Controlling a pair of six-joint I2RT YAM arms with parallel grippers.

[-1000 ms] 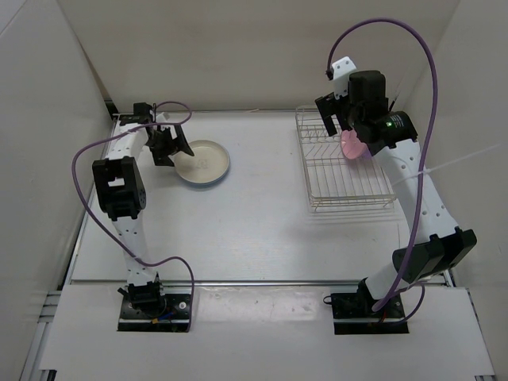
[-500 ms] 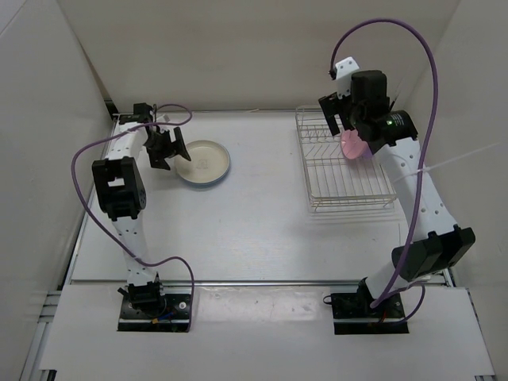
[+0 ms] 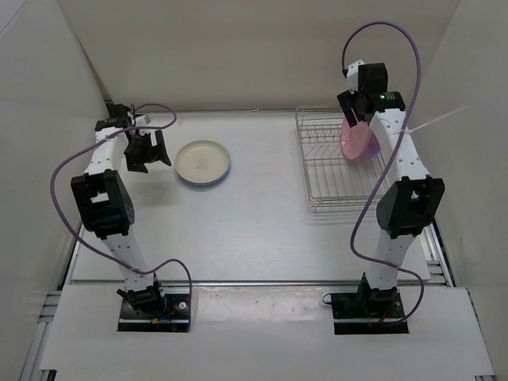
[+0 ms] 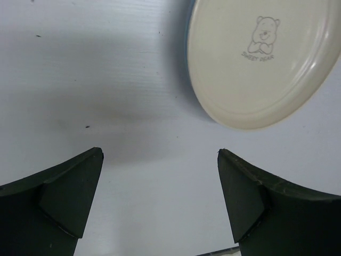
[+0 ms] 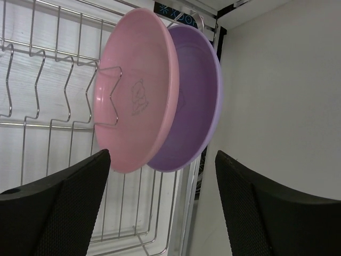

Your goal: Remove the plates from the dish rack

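Pink plate: you see it standing on edge at the far right of the dish rack, a small printed figure on its face and a wire loop across it.
Purple plate: same size, just beside the pink one on its right.
Right tool: fingers spread, holding nothing; in your wrist view both plates' edges show between them.
Cream plate: lies flat on the table, far left, stacked on the light blue plate.
Left tool: spread wide and empty, just left of that stack.
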